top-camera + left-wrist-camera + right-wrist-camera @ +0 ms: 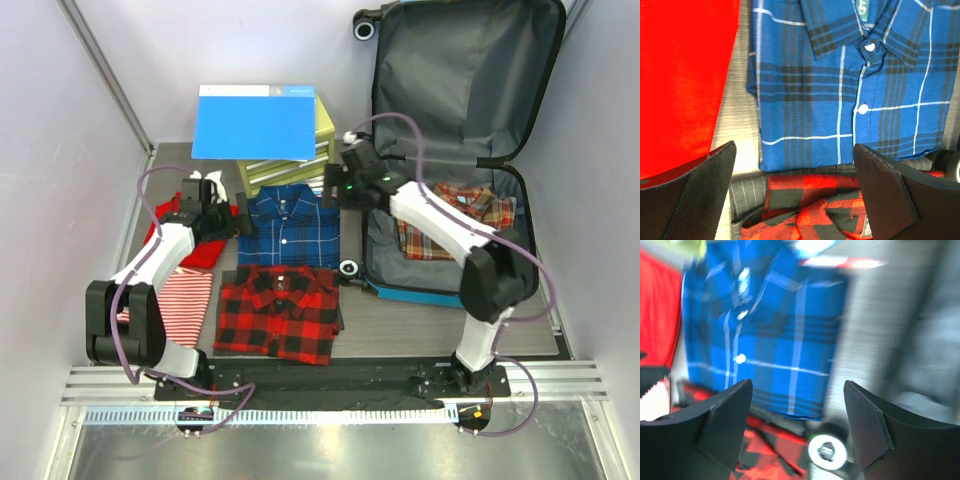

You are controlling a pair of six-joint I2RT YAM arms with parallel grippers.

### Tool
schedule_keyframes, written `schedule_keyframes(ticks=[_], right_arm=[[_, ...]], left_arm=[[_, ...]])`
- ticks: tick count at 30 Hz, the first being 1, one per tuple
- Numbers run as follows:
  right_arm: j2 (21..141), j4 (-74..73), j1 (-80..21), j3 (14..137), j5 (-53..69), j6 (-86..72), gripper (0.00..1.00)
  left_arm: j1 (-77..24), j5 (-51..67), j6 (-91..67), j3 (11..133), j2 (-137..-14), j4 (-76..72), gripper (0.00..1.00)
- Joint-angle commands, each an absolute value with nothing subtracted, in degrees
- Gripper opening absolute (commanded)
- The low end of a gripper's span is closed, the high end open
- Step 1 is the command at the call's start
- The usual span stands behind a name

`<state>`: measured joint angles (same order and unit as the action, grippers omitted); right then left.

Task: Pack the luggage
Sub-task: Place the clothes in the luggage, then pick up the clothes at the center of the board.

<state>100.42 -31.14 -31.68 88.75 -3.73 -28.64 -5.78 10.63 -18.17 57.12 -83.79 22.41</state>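
Left arm is bending out from its base, elbow jutting to the left side, forearm slanting forward and inward. Left tool (207, 190) is hanging nose-down, jaws spread fully, nothing between the fingers (705, 185). Right arm is standing up over its base, forearm stretching forward and leftward. Right tool (338, 186) is pointing down, jaws parted wide, gripping nothing.

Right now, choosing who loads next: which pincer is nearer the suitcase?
Right. The right pincer hovers at the left edge of the suitcase. The left pincer is beyond the blue shirt, beside the red cloth.
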Motion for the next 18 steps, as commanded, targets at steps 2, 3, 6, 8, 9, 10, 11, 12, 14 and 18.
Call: schedule_keyframes(ticks=[2, 3, 6, 8, 9, 10, 11, 12, 14, 18], right_arm=[[110.73, -32.87, -35.32, 97.64, -0.88, -29.01, 0.79], [112.83, -34.00, -35.68, 99.82, -1.23, -28.22, 0.79], [119.60, -38.56, -36.04, 105.27, -3.77, -27.69, 0.78], [122.50, -40.25, -36.04, 107.22, -5.97, -27.34, 0.78], [123.04, -40.95, -36.04, 108.18, -6.76, -27.25, 0.78], [123.31, -41.13, -36.04, 108.37, -8.16, -27.25, 0.78], [123.75, -41.22, -36.04, 108.46, -8.96, -27.42, 0.79], [124.01, -41.57, -36.04, 108.46, -9.57, -28.03, 0.79], [124.97, -41.66, -36.04, 108.28, -9.41, -28.21, 0.79], [127.17, -41.57, -36.04, 107.40, -8.62, -28.65, 0.79]], left_arm=[[-4.75, 11.78, -20.47, 55.29, -79.37, 19.69, 1.00], [-4.75, 11.95, -20.65, 55.02, -79.19, 19.51, 1.00], [-4.75, 12.04, -20.57, 54.14, -78.14, 19.77, 1.00], [-4.75, 12.04, -20.22, 53.70, -77.26, 20.04, 1.00], [-4.75, 12.04, -19.87, 53.18, -76.91, 20.13, 1.00], [-4.75, 12.04, -19.60, 53.00, -76.73, 20.21, 1.00], [-4.75, 11.95, -19.43, 52.74, -76.47, 20.30, 1.00], [-4.75, 11.95, -19.25, 52.39, -76.38, 20.39, 1.00], [-4.75, 12.13, -19.34, 52.03, -76.20, 20.30, 1.00], [-4.75, 12.57, -20.04, 51.24, -76.03, 19.69, 1.00]])
